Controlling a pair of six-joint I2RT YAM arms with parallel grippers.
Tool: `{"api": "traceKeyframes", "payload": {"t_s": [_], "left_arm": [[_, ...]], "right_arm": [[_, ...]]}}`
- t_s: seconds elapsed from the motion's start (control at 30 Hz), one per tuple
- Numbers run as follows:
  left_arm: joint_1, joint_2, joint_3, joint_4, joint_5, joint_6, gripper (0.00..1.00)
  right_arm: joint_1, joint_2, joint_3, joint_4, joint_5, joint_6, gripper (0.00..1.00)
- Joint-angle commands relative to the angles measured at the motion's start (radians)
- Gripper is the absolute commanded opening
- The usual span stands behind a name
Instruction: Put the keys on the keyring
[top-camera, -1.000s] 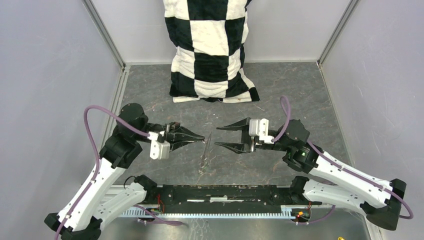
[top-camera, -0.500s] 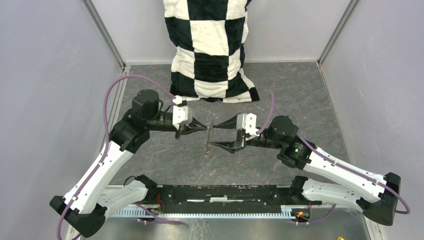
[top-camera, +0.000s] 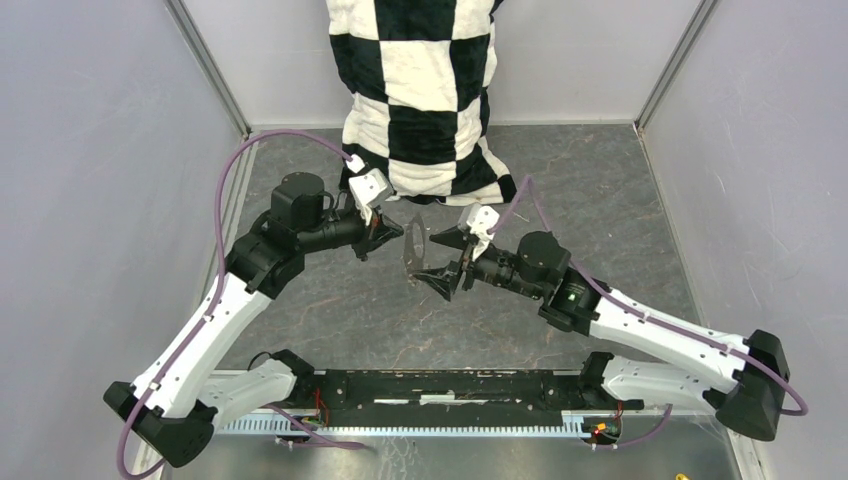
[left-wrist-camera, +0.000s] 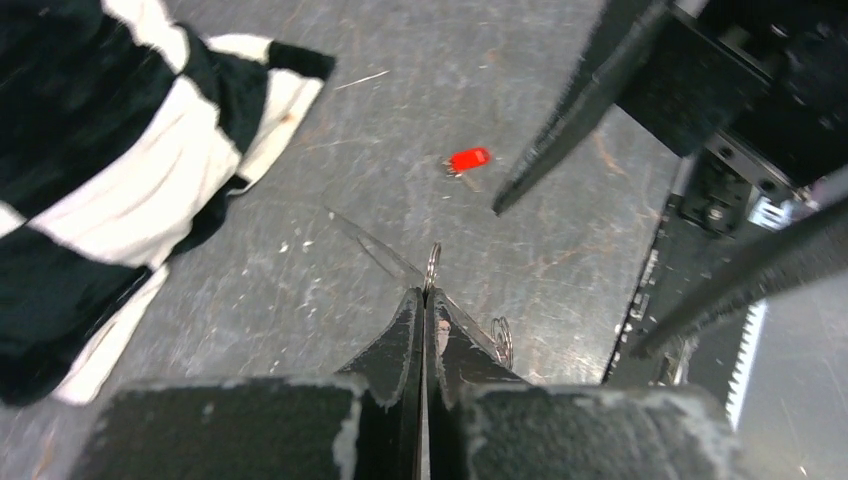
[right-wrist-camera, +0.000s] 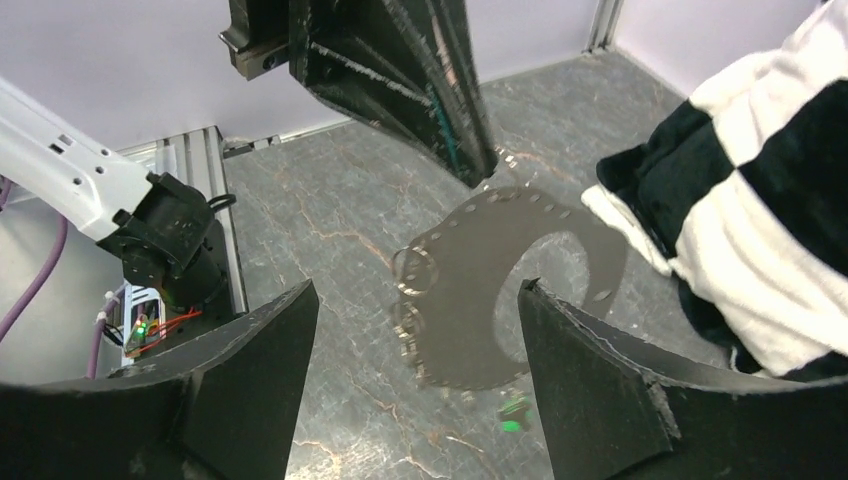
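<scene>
Grey marbled table (top-camera: 600, 180), pale walls (top-camera: 90, 150) on three sides, a black-and-white checked cloth (top-camera: 420, 100) at the top centre of the overhead frame.

Overhead view: the left gripper (top-camera: 392, 233) and the right gripper (top-camera: 425, 258) meet tip to tip at mid-frame. The keyring (top-camera: 412, 250) hangs off the table between them as a thin pale loop. Neither key can be made out from this camera.

Left wrist view: the left gripper (left-wrist-camera: 422, 300) has its fingers pressed flat together, pinching the keyring (left-wrist-camera: 375, 245). A small link (left-wrist-camera: 432, 262) protrudes just past the tips and a thin wire runs off to the upper left. The red key (left-wrist-camera: 468, 160) lies flat on the table in the upper centre, well apart from the ring. The right gripper (left-wrist-camera: 566, 280) enters from the upper right, its two fingers spread wide with nothing between them.

Right wrist view: the right gripper (right-wrist-camera: 415, 290) is open, its fingers at the lower left and lower right corners. The keyring (right-wrist-camera: 455, 310) appears between them as a smeared dark arc, hanging from the left gripper (right-wrist-camera: 470, 150) at the top of the frame. Contact with the right fingers cannot be determined. A blurred green spot at the lower centre is the green key (right-wrist-camera: 512, 412), hanging on the ring; only this camera shows it
</scene>
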Motion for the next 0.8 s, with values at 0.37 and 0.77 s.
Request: {"api": "traceKeyframes", "payload": {"t_s": [0.37, 0.77], "left_arm": [[-0.002, 0.058, 0.115, -0.027, -0.256, -0.219, 0.02], [-0.002, -0.002, 0.07, 0.031, -0.314, -0.284, 0.02]], "right_arm": [[0.11, 0.237, 0.09, 0.105, 0.305, -0.11, 0.83], [0.17, 0.351, 0.091, 0.269, 0.61, -0.138, 0.82]]}}
